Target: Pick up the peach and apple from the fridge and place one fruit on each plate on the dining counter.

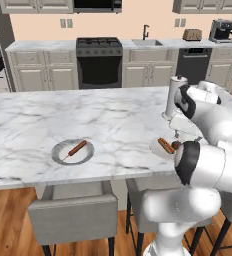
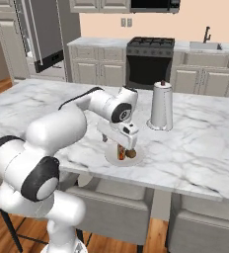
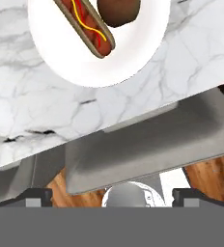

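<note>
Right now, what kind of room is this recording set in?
A rendered home kitchen, it seems: a black stove and a sink set among beige cabinets along the back wall, and in front a marble dining counter with grey stools.

Apple (image 3: 119, 10) lies beside hot dog (image 3: 87, 26) on plate (image 3: 133, 53); plate near dining counter (image 3: 46, 116) edge.
</note>
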Motion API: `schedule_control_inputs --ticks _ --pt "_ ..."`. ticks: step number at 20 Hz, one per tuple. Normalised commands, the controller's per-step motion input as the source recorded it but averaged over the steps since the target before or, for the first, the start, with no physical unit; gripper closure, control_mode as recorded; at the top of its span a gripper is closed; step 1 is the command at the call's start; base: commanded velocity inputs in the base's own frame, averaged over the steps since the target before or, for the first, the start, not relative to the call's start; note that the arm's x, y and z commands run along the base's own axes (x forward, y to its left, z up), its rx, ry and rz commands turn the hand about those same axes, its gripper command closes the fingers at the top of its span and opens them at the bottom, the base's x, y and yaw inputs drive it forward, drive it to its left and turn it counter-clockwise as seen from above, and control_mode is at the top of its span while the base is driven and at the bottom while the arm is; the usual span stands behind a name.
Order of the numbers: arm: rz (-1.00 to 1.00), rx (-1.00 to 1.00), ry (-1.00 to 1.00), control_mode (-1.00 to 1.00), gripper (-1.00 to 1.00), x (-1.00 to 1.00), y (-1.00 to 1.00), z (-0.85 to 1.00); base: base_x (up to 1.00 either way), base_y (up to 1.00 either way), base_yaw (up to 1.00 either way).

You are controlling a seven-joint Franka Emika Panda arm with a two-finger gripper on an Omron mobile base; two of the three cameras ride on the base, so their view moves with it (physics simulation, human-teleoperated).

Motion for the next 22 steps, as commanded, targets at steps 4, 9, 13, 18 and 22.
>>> schedule_control_inputs --ticks 4,9,13,18,22 --pt "0.11 -0.14 -0.32 -1.0 -1.0 -1.0 0.82 0.24 0.0 0.0 0.0" --pt "0.11 -0.17 -0.31 -1.0 -1.0 -1.0 0.77 0.15 0.0 0.0 0.0" --pt "0.14 -0.14 -0.19 -1.0 -1.0 -0.87 0.46 0.08 0.0 0.0 0.0" --pt "0.06 -0.02 -0.09 -1.0 -1.0 -0.4 0.1 0.0 0.0 0.0 0.0" --pt "0.05 0.0 -0.04 -1.0 -1.0 -0.24 0.0 0.0 0.0 0.0 0.0"
